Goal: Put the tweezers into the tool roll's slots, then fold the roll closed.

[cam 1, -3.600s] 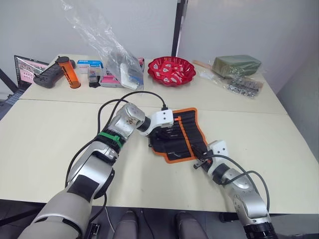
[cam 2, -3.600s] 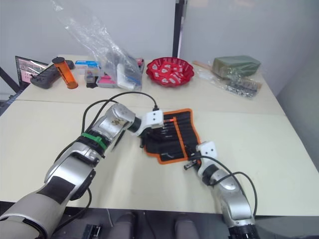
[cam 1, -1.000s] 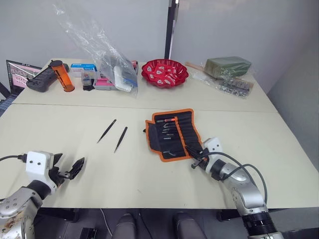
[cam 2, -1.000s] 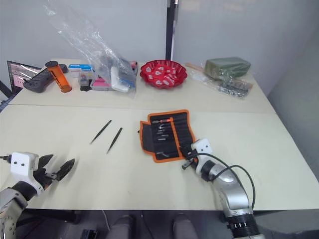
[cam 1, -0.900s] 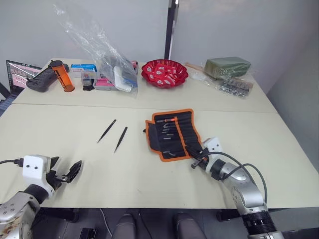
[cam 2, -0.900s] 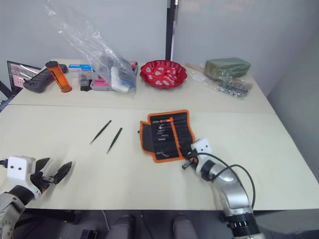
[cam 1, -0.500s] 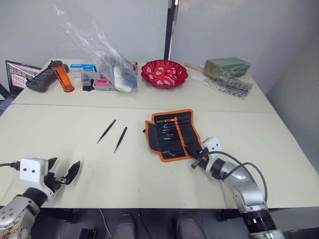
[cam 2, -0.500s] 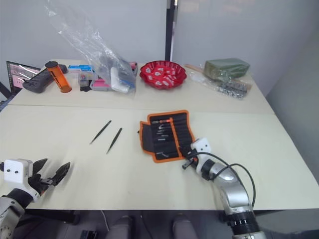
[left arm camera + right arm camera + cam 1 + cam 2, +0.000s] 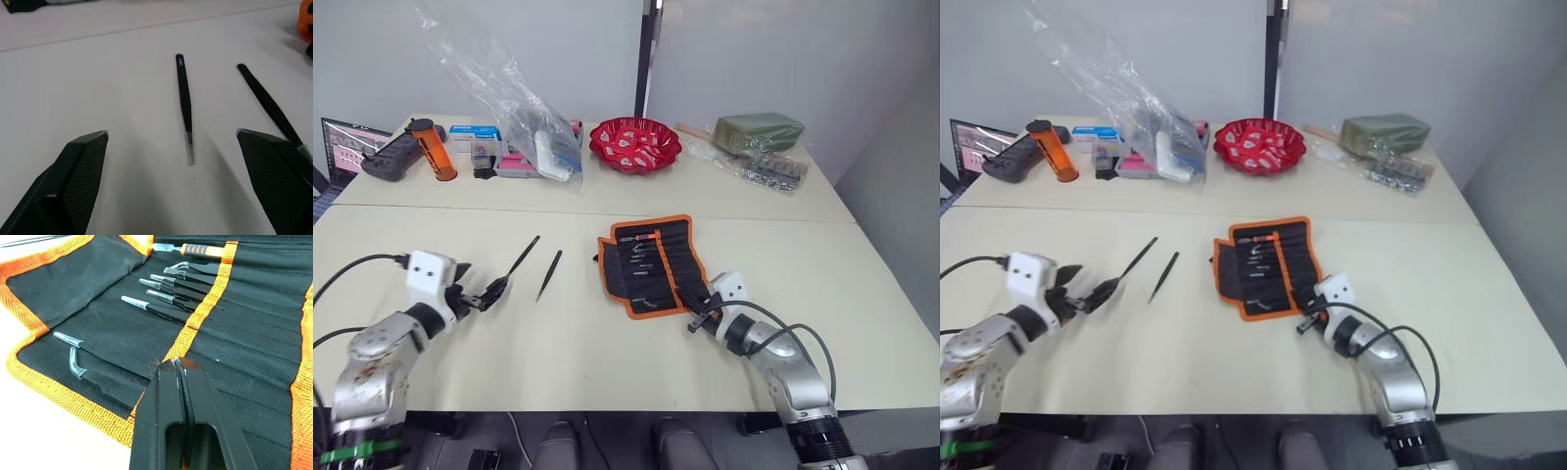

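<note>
The tool roll (image 9: 677, 257) lies open mid-table, black with orange edging. Several tweezers (image 9: 161, 308) sit in its slots (image 9: 244, 347), beside an orange-handled tool (image 9: 205, 250). Two loose tweezers lie left of the roll: one (image 9: 524, 257) farther left, one (image 9: 549, 274) nearer the roll. My left gripper (image 9: 481, 292) is open just short of them, low over the table, and the left wrist view shows one tweezers (image 9: 184, 93) lying between its spread fingers. My right gripper (image 9: 697, 321) is shut and empty, its tips (image 9: 177, 364) at the roll's near corner by an orange strip.
Along the table's back stand a red bowl (image 9: 636, 142), a clear plastic bag (image 9: 524, 108) over small boxes, an orange cylinder (image 9: 433, 147), a black controller (image 9: 386, 157) and a green bundle (image 9: 759, 130) with bagged parts. A seam (image 9: 460, 204) crosses the table.
My left arm has swung from the near-left table edge forward and right, up to the two loose tweezers, staying open. The right gripper has stayed at the roll's corner.
</note>
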You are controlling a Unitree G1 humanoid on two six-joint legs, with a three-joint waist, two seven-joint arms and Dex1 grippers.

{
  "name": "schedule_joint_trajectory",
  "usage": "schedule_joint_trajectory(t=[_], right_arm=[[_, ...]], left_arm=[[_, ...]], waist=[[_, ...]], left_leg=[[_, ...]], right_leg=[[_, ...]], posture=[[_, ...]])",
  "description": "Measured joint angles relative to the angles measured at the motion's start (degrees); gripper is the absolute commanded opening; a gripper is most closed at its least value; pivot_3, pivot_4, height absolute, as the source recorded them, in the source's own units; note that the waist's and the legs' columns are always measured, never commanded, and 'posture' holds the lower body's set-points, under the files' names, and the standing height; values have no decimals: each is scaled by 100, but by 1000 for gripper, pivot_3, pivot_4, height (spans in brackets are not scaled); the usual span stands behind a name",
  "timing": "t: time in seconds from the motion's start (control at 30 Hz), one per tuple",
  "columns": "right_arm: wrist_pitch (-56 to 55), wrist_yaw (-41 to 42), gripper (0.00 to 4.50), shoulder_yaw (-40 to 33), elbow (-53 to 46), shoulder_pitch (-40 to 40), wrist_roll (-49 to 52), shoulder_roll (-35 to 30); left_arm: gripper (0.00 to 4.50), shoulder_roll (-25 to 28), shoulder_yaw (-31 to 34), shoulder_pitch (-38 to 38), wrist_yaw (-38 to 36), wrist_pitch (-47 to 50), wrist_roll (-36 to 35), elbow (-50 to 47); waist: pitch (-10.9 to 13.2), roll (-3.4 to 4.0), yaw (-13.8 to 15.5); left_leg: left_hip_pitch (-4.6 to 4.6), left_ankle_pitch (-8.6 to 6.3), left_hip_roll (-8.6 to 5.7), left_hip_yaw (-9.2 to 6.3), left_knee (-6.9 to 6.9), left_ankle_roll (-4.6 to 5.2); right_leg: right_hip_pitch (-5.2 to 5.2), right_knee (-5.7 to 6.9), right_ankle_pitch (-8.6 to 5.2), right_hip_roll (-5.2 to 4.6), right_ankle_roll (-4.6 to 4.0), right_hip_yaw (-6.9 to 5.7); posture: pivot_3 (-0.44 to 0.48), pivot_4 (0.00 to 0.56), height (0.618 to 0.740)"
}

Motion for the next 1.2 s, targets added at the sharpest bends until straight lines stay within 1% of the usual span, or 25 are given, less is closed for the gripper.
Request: schedule_joint_trajectory(t=[0.07, 0.17, 0.27, 0.4, 0.5, 0.57, 0.63, 0.8, 0.87, 1.0, 1.07, 1.2], right_arm=[[-17, -26, 0, 1, -8, 15, -2, 0], [-67, -78, 0, 6, -13, 41, -6, 3], [-86, -102, 0, 1, -14, 57, -6, 3], [-99, -155, 0, 2, -36, 107, -6, 12], [-101, -203, 0, 7, -57, 142, -6, 21], [-101, -214, 0, 13, -83, 147, -6, 22], [-101, -215, 0, 12, -94, 148, -6, 21], [-101, -222, 0, 20, -101, 148, -6, 21], [-101, -231, 0, 19, -105, 158, -6, 21], [-101, -279, 0, -17, -183, 222, -6, 19], [-100, -320, 0, -21, -207, 261, -6, 19], [-100, -372, 0, -10, -289, 355, -6, 36]], left_arm=[[4467, -1, -222, -224, -39, -203, 151, 421], [4467, -1, -364, -538, -110, -401, 228, 834], [3616, 6, -564, -789, -227, -551, 347, 1104], [2275, -19, -801, -995, -316, -793, 472, 1363], [1351, -45, -891, -1154, -314, -857, 486, 1549], [610, -47, -896, -1230, -294, -859, 518, 1632], [32, -45, -864, -1251, -274, -857, 511, 1660], [32, -40, -724, -1164, -281, -821, 378, 1618], [32, -42, -580, -1161, -280, -683, 218, 1593], [32, -42, -446, -1314, -400, -289, -191, 1012], [32, -14, -560, -1600, -541, -155, -285, 692], [32, -46, -1078, -2325, -944, 188, -366, 271]], waist=[[-1, -2, 11], [-2, -3, 24], [-3, -3, 32], [-12, 13, 50], [-14, 18, 61], [-14, 19, 62], [-14, 19, 61], [-14, 20, 49], [-14, 20, 51], [-13, 19, 78], [-13, 18, 100], [-13, 20, 130]], left_leg=[[0, 0, 0, 0, -1, 0], [-1, 0, 0, 0, -1, 0], [0, 0, -1, 0, -1, 0], [3, 0, -1, 0, -1, 0], [3, 0, -1, 0, -1, 0], [3, 0, -1, 0, -1, 0], [2, 0, -1, 0, -1, 0], [-1, 0, 0, 0, -4, 0], [-3, 0, 0, 0, -5, 0], [-10, 0, -1, 0, -4, 0], [-9, 0, -2, 0, -3, -1], [-8, 1, -4, 0, -3, 0]], right_leg=[[0, 0, -1, 0, -1, -1], [0, -1, -2, -1, -3, 0], [3, -1, 0, -2, -1, -1], [5, -1, 0, -2, -1, -1], [4, 0, -2, -1, -4, -1], [4, 0, -1, -1, -2, 0], [4, 0, 0, -2, 1, -1], [0, 0, 2, -1, 5, -1], [-2, -1, 3, -1, 6, -2], [-2, -3, 2, -2, 5, -2], [-1, -4, 0, -2, 2, -2], [-1, -5, 0, -1, 6, 0]], posture=[[0, 150, 740], [0, 150, 740], [0, 150, 740], [0, 150, 740], [0, 150, 740], [0, 150, 740], [0, 150, 740], [0, 150, 740], [0, 150, 740], [0, 150, 740], [0, 150, 740], [0, 150, 740]])
